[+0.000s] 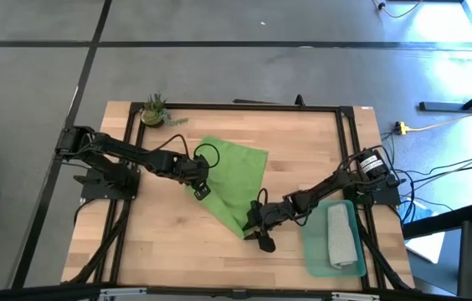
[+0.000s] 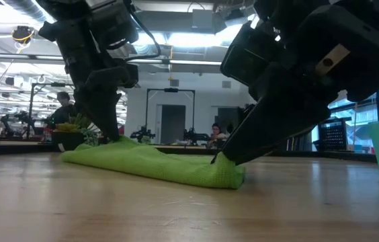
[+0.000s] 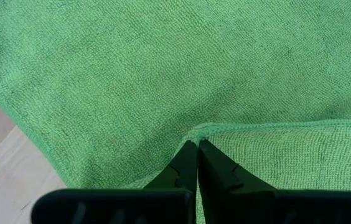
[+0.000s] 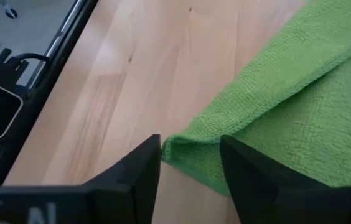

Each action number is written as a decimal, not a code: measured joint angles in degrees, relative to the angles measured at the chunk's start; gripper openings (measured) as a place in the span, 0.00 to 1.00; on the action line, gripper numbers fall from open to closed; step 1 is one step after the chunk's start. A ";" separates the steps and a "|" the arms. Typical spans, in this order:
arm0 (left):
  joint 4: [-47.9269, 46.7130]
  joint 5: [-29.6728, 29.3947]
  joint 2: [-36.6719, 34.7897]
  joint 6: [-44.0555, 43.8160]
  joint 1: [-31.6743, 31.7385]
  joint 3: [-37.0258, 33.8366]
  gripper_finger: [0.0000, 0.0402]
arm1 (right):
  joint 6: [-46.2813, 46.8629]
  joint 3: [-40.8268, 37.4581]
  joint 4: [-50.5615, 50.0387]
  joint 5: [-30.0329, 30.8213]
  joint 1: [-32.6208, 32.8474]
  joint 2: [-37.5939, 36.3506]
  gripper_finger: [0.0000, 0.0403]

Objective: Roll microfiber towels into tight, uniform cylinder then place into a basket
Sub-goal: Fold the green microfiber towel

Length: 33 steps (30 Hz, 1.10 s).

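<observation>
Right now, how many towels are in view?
2. The green towel lies partly folded mid-table, with the left hand shut on one edge and the right hand at its near corner. The grey towel sits rolled in the basket.

- Green microfiber towel (image 1: 234, 180): bright green, lying partly folded on the wooden table near its middle, one layer doubled over another, running diagonally from far-left to near-right, near corner bunched into a low thick fold (image 2: 223, 176).
- Grey microfiber towel (image 1: 341, 236): light grey, rolled into a cylinder, lying lengthwise inside the basket.
- Basket (image 1: 315, 251): shallow, translucent teal-green, rectangular, at the near right of the table, just right of the green towel's near corner, apart from it.
</observation>
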 joint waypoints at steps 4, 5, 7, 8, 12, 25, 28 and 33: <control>0.00 0.00 0.00 0.00 0.00 0.00 0.00 | 1.26 0.02 0.09 -0.84 0.00 0.41 0.39; 0.00 0.00 0.00 0.00 0.00 0.00 0.00 | 2.23 0.01 -0.21 -1.22 0.03 0.46 0.39; -0.01 0.00 0.00 0.00 0.00 0.00 0.00 | 4.28 0.01 -0.22 -2.54 0.34 0.46 0.40; 0.00 0.00 0.00 0.00 0.00 0.00 0.00 | 5.05 0.02 -0.34 -2.61 0.57 0.46 0.40; -0.01 -0.02 0.00 0.00 0.00 0.00 0.00 | 6.59 0.02 -0.33 -2.65 1.54 0.46 0.40; -0.02 -0.22 -0.02 0.00 0.00 0.00 0.00 | 5.06 0.04 0.88 1.16 1.97 1.69 0.31; -0.09 -0.22 -0.02 0.00 0.00 0.00 0.00 | 5.11 0.07 1.09 1.22 1.97 1.99 0.20; -0.13 -0.22 -0.02 0.04 0.00 0.00 0.00 | 5.89 0.07 0.30 0.69 1.44 1.72 0.03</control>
